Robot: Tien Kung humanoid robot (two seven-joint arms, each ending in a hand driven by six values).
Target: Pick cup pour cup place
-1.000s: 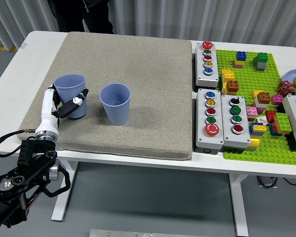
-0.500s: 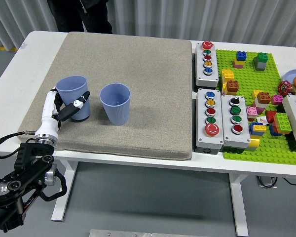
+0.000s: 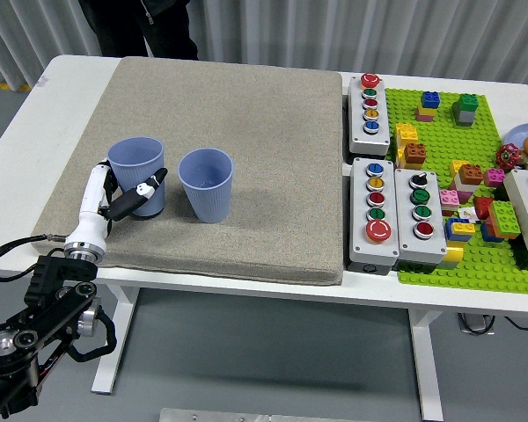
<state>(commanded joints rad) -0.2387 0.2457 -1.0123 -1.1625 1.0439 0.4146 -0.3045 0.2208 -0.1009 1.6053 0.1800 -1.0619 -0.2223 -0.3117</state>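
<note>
Left hand (image 3: 128, 195): fingers wrapped around left cup (image 3: 137, 174), grip low. Your risk: cup slips on tilt, or clips right cup (image 3: 206, 184) just beside, toppling it.

No legible text, label, brand, number or sign appears on any surface. The two blue cups, one held in the left hand (image 3: 128, 195) and the other (image 3: 206, 184) standing just beyond its fingertips (image 3: 158, 177), are plain. The button boxes (image 3: 370, 108) far to the right of the fingers carry coloured buttons only, any markings too small to read. The brick baseplate (image 3: 491, 255) and grey mat (image 3: 238, 105) bear no print. A yellow mark at the table's (image 3: 70, 79) far left corner is unreadable.
</note>
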